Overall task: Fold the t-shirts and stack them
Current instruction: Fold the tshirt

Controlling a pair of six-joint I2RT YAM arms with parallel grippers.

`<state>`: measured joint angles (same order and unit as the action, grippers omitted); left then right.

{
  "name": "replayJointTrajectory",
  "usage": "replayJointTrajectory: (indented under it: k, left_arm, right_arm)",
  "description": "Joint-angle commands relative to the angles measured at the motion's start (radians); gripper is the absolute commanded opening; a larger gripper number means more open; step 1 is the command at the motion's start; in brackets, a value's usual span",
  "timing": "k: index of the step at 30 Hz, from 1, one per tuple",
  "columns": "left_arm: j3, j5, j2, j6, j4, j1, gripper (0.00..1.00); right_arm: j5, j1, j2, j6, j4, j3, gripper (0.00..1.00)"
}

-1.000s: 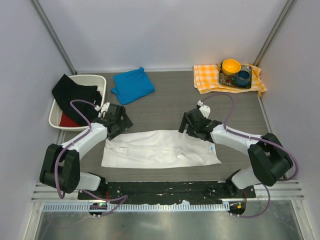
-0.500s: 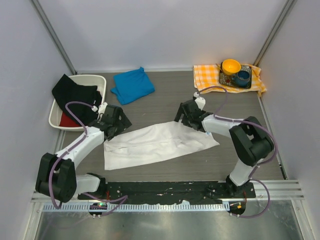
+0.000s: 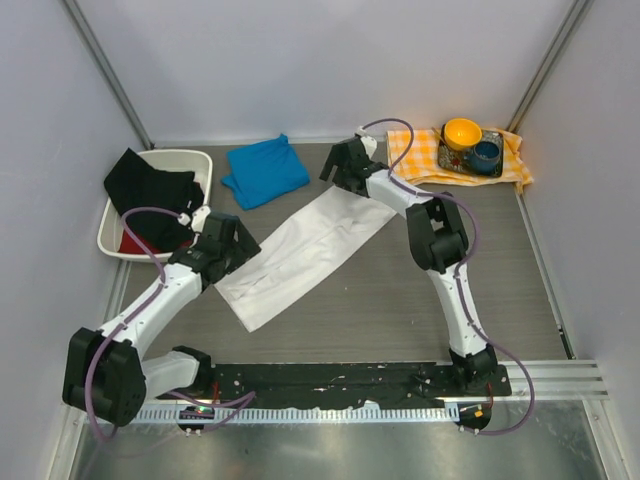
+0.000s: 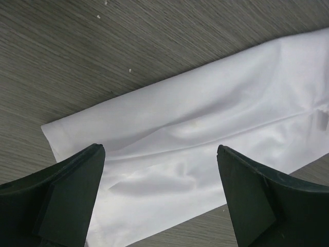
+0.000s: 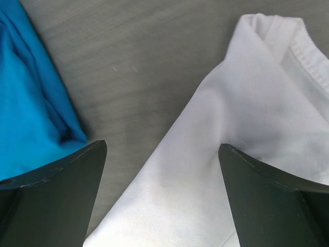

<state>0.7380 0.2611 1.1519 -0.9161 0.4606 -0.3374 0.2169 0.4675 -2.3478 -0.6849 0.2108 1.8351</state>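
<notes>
The white t-shirt (image 3: 300, 255) lies as a long folded strip, slanting from near left to far right on the grey table. My left gripper (image 3: 238, 250) is open just above the strip's left part; in the left wrist view its jaws (image 4: 159, 149) straddle the white cloth (image 4: 205, 113). My right gripper (image 3: 338, 170) is open at the strip's far end, arm stretched out; its jaws (image 5: 163, 145) stand wide apart over the white cloth (image 5: 247, 128). The blue t-shirt (image 3: 265, 170) lies folded at the back, just left of the right gripper, and also shows in the right wrist view (image 5: 25, 103).
A white bin (image 3: 190, 160) holding black and red cloth stands at the far left. An orange-and-white checked cloth (image 3: 415, 155) at the back right carries a tray with an orange bowl (image 3: 462, 131) and a blue cup (image 3: 486, 154). Walls close in on three sides.
My right arm has swung far back and left, and the white shirt's right end went with it, turning the strip diagonal. My left gripper stayed near the strip's left end.
</notes>
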Motion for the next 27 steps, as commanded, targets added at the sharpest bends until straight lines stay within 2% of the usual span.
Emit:
replayJointTrajectory:
  k: [1,2,5,7,11,16,20,27]
  left_arm:
    - [-0.005,-0.006,0.038,0.005,-0.046,-0.017,0.95]
    - [-0.006,-0.011,0.061,0.003,-0.057,-0.021,0.95]
    - [-0.005,-0.016,0.098,-0.004,-0.088,-0.06,0.94]
    - [0.0,0.001,0.13,-0.012,-0.1,-0.09,0.94]
    - [0.004,0.01,0.163,-0.023,-0.114,-0.115,0.94]
    - [0.018,0.035,0.17,-0.027,-0.058,-0.137,0.94]
    - [0.034,0.101,0.129,-0.029,0.029,-0.143,0.94]
    - [0.072,0.225,0.058,-0.04,0.183,-0.143,0.95]
  right_arm:
    - [-0.109,-0.015,-0.192,0.008,0.288,0.266,0.97]
    - [-0.119,-0.015,-0.24,0.011,0.303,0.359,0.97]
    - [-0.117,-0.015,-0.255,0.042,0.338,0.466,1.0]
    - [-0.093,-0.015,-0.204,0.079,0.308,0.445,1.0]
    - [-0.071,-0.015,-0.015,0.134,0.197,0.288,1.0]
    - [-0.064,0.005,0.172,0.177,0.282,0.218,1.0]
    - [-0.036,0.026,0.338,0.199,0.214,-0.044,0.99]
    - [-0.096,0.097,0.504,0.188,0.156,-0.327,1.0]
